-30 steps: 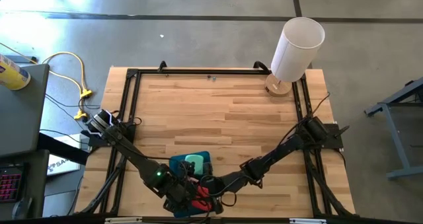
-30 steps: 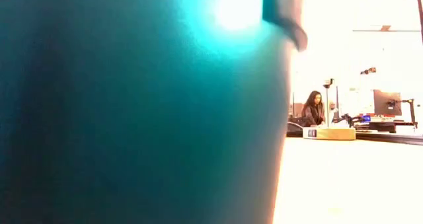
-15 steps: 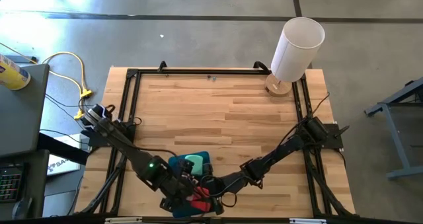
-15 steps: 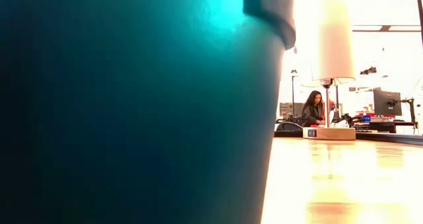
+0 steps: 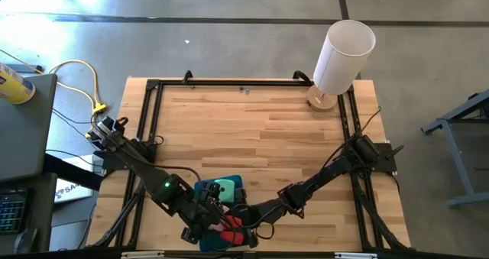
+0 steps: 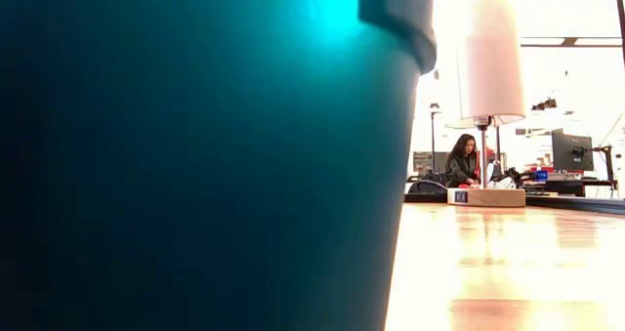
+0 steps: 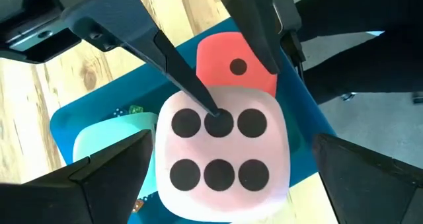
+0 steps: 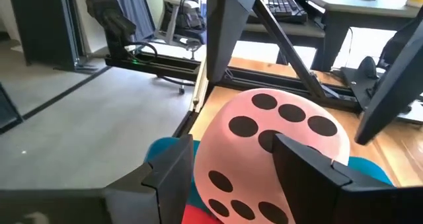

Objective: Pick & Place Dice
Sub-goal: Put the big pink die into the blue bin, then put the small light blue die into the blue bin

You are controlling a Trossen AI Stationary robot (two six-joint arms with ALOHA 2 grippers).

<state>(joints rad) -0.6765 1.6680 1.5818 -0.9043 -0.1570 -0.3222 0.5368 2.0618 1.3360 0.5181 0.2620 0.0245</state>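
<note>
- The left arm (image 5: 145, 173) runs from the left edge of the high view down to the bottom centre, elbow bent.
- The left gripper (image 5: 200, 227) sits at the bottom centre, its fingers (image 7: 99, 178) spread wide apart.
- The right arm (image 5: 328, 173) reaches from the right side down and leftward to the same bottom-centre spot.
- The right gripper (image 5: 233, 222) sits just right of the left one, its fingers (image 8: 310, 171) partly closed and one reaching over the top of a pale pink die (image 8: 274, 154).

Pink die (image 7: 221, 151) atop red die (image 7: 228, 62)
</note>
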